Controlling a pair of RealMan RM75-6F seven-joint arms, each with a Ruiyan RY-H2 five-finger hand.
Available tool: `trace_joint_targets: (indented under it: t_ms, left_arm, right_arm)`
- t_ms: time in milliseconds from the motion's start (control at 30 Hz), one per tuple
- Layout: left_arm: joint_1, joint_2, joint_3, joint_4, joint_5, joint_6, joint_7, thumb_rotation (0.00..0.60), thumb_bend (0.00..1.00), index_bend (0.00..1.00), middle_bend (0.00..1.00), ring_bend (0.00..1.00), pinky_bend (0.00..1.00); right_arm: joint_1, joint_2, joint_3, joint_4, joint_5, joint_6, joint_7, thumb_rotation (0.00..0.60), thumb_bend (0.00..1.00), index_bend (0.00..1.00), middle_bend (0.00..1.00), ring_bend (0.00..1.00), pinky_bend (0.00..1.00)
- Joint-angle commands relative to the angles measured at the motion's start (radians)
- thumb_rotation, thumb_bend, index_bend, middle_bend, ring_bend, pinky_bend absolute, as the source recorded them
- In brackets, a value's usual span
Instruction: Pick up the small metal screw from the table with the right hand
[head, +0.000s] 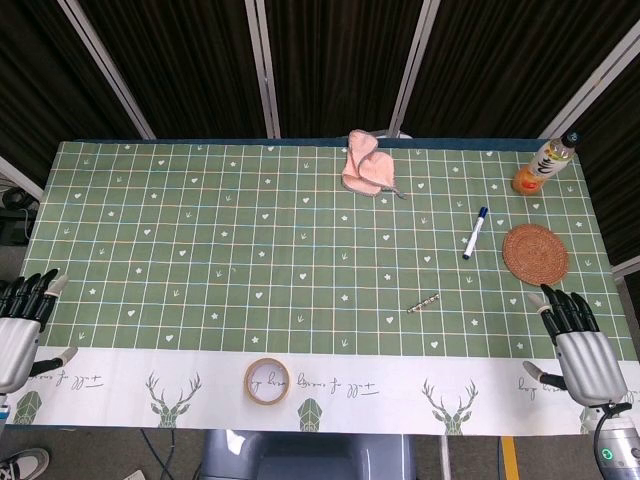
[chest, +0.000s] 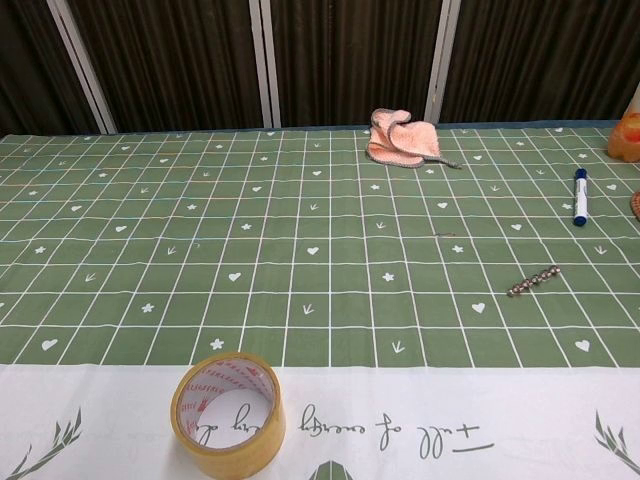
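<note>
Screw (head: 423, 302) lies on the desk (head: 200, 250) at ten o'clock from the empty, spread-fingered right robot hand (head: 575, 345), so approach low and pinch across its thin shaft.

open cloth around screw (head: 423, 303) | nearest: marker (head: 475, 233), coaster (head: 535, 253), both apart

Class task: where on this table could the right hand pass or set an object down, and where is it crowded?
Free: the wide stretch from the cloth and tape roll leftward, plus the patch between screw and right hand. Crowded: the far right, around pen, coaster and bottle.
</note>
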Motion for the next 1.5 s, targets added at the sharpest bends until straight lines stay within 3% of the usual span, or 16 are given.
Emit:
trace_joint_targets:
  t_ms: [33, 633, 900, 1133, 1500]
  left_arm:
    - [0.001, 0.001, -0.001, -0.002, -0.007, -0.002, -0.002, 0.600, 0.07, 0.00, 0.00, 0.00, 0.00]
    - [0.001, 0.005, -0.008, -0.008, -0.023, -0.006, -0.003, 0.600, 0.07, 0.00, 0.00, 0.00, 0.00]
    - [-0.001, 0.003, -0.013, -0.008, -0.032, -0.008, -0.008, 0.600, 0.07, 0.00, 0.00, 0.00, 0.00]
    - [-0.004, 0.003, -0.014, -0.011, -0.035, -0.013, -0.012, 0.600, 0.06, 0.00, 0.00, 0.00, 0.00]
    - [-0.008, 0.003, -0.018, -0.016, -0.048, -0.025, -0.029, 0.600, 0.07, 0.00, 0.00, 0.00, 0.00]
  right_arm:
    - [0.000, -0.001, 0.000, 0.000, 0.005, -0.004, -0.004, 0.600, 0.04, 0.07, 0.00, 0.00, 0.01]
    - [0.007, -0.012, 0.004, -0.009, 0.013, -0.011, -0.001, 0.600, 0.06, 0.13, 0.00, 0.00, 0.01]
    - [0.049, -0.035, 0.022, -0.034, 0.034, -0.070, -0.010, 0.600, 0.06, 0.13, 0.00, 0.00, 0.01]
    - [0.141, -0.144, 0.067, -0.008, 0.059, -0.159, -0.105, 0.600, 0.06, 0.22, 0.01, 0.00, 0.01]
    - [0.239, -0.335, 0.088, 0.152, 0.123, -0.273, -0.167, 0.600, 0.10, 0.40, 0.09, 0.00, 0.01]
